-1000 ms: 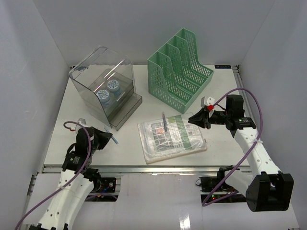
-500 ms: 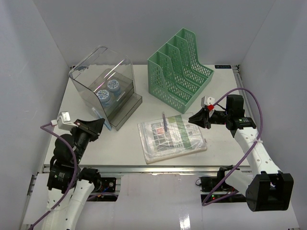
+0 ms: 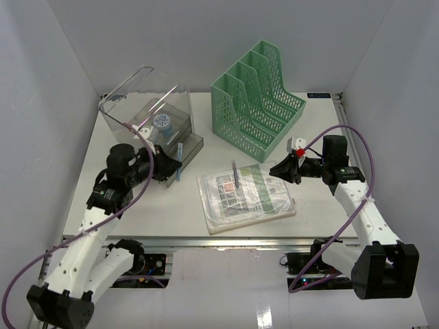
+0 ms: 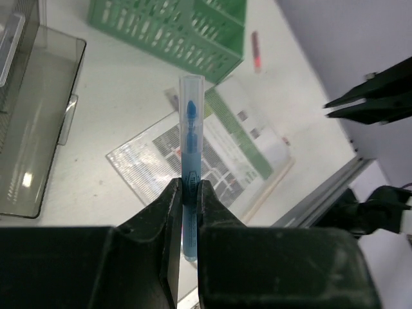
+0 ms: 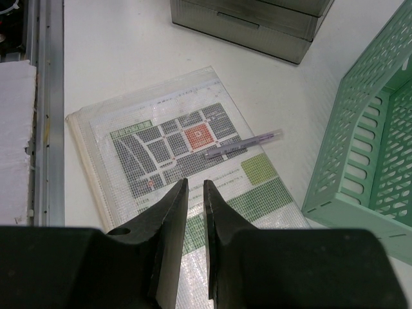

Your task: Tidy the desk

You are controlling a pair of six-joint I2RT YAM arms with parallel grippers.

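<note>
Tabletop [image 3: 317, 137] lay below both claws. Left claw [image 4: 188, 188] clamped a blue pen [image 4: 190, 122], off the surface beside the clear organizer [image 3: 147, 123]. Right claw [image 5: 192, 188] narrow, empty, over the map booklet [image 5: 168, 145]. Right wrist view showed its slim gap and a purple pen [image 5: 244, 146] on the booklet; top view hid that gap.
</note>
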